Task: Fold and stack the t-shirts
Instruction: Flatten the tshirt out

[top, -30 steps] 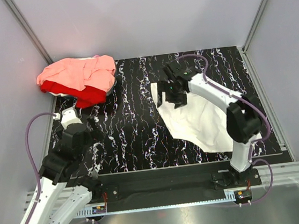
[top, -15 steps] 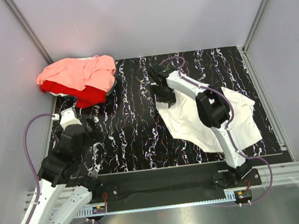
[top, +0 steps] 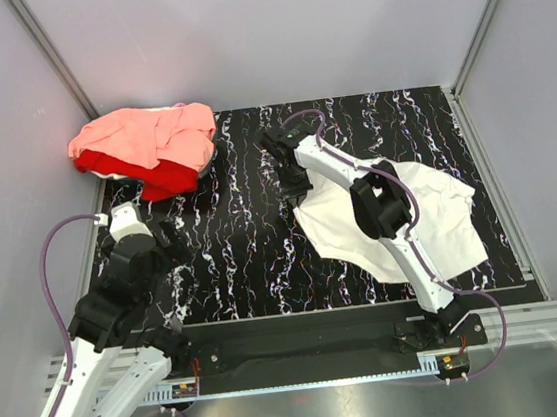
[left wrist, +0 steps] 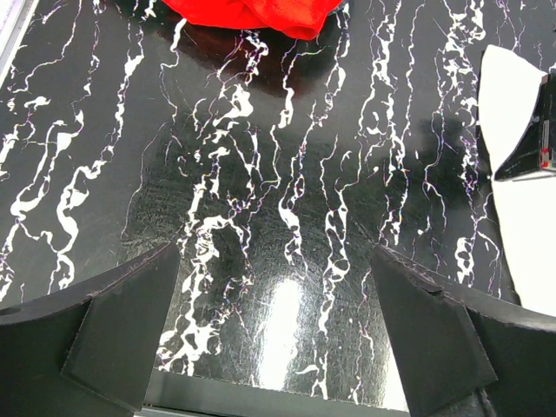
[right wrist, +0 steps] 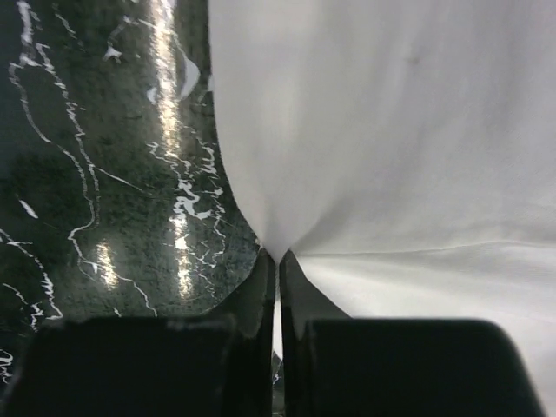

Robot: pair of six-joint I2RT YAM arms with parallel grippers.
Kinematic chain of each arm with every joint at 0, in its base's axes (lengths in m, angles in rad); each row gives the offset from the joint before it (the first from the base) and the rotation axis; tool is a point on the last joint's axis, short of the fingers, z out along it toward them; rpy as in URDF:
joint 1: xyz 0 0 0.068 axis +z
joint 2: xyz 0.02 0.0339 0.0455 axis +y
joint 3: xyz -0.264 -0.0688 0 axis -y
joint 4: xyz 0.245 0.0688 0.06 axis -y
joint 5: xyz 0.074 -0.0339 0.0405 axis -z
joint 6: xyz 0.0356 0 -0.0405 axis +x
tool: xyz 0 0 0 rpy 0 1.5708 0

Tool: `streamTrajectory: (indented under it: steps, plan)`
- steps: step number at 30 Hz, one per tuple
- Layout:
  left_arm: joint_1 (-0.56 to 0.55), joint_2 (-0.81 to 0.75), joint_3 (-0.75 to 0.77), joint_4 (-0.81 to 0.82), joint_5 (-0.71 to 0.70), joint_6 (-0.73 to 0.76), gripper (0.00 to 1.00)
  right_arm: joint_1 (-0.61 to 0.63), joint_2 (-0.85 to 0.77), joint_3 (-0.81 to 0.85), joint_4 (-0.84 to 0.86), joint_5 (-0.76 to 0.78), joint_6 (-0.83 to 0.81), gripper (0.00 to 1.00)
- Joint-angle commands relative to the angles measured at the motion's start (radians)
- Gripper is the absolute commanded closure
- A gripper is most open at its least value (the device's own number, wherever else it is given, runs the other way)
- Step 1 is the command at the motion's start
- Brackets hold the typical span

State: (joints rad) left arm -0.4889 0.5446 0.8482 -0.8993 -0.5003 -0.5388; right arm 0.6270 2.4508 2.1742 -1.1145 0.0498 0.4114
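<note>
A white t-shirt [top: 431, 221] lies spread on the right half of the black marbled table. My right gripper [top: 290, 174] is at its left edge. In the right wrist view that gripper [right wrist: 278, 258] is shut on the white t-shirt [right wrist: 391, 130], with cloth pinched into a pucker between the fingertips. A salmon-pink t-shirt [top: 144, 133] lies crumpled on a red t-shirt [top: 167, 181] at the far left corner. My left gripper [left wrist: 278, 321] hangs open over bare table, near the red t-shirt [left wrist: 261, 13], with nothing between its fingers.
The black white-veined table top [top: 243, 253] is walled by grey panels at the back and on both sides. A metal rail [top: 315, 350] carrying both arm bases runs along the near edge. The right arm stretches across the white shirt.
My right gripper has moved left to the white t-shirt's left edge and shut on it. The left arm has barely moved, and the pink and red pile is unchanged.
</note>
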Motion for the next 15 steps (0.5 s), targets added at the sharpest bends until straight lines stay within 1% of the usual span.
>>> streamTrajectory:
  steps: [1,2,4,5,6,7,8,9,10,11,12,13,14,15]
  plan:
    - [0.006,0.005,-0.005,0.046,0.006,0.016,0.01,0.026,0.01,0.13,-0.085,-0.02,-0.048,1.0]
    - [0.007,0.005,-0.005,0.045,0.005,0.017,0.01,0.036,-0.007,0.191,-0.099,-0.03,-0.054,1.0]
    - [0.007,0.005,-0.003,0.043,0.002,0.016,0.01,0.072,-0.027,0.278,-0.18,-0.03,-0.062,1.0]
    - [0.007,0.003,-0.003,0.042,-0.001,0.016,0.01,0.082,-0.05,0.385,-0.212,-0.037,-0.063,1.0]
    - [0.007,0.003,-0.003,0.042,-0.003,0.014,0.01,0.094,-0.065,0.444,-0.275,-0.047,-0.057,1.0]
    - [0.007,0.002,-0.003,0.042,-0.003,0.014,0.01,0.1,-0.087,0.499,-0.3,-0.045,-0.053,1.0]
    - [0.009,-0.001,-0.003,0.04,-0.006,0.013,0.01,0.109,-0.151,0.582,-0.317,-0.098,-0.048,1.0]
    - [0.009,-0.003,-0.003,0.04,-0.007,0.013,0.01,0.111,-0.195,0.591,-0.323,-0.103,-0.034,1.0]
    - [0.009,-0.006,-0.003,0.039,-0.007,0.01,0.01,0.109,-0.325,0.532,-0.317,-0.09,-0.026,1.0]
    - [0.009,-0.009,-0.003,0.039,-0.009,0.011,0.01,0.109,-0.404,0.462,-0.299,-0.029,-0.02,1.0]
    - [0.009,-0.012,-0.003,0.039,-0.01,0.008,0.01,0.109,-0.491,0.365,-0.235,0.008,-0.019,1.0]
    - [0.009,-0.015,-0.003,0.037,-0.011,0.01,0.01,0.109,-0.677,0.255,-0.194,0.059,-0.007,1.0]
    - [0.009,-0.021,-0.003,0.037,-0.011,0.008,0.01,0.108,-0.773,0.022,-0.156,0.194,0.018,1.0]
    - [0.009,-0.026,-0.003,0.037,-0.011,0.008,0.01,0.108,-0.867,-0.096,-0.092,0.276,0.091,1.0]
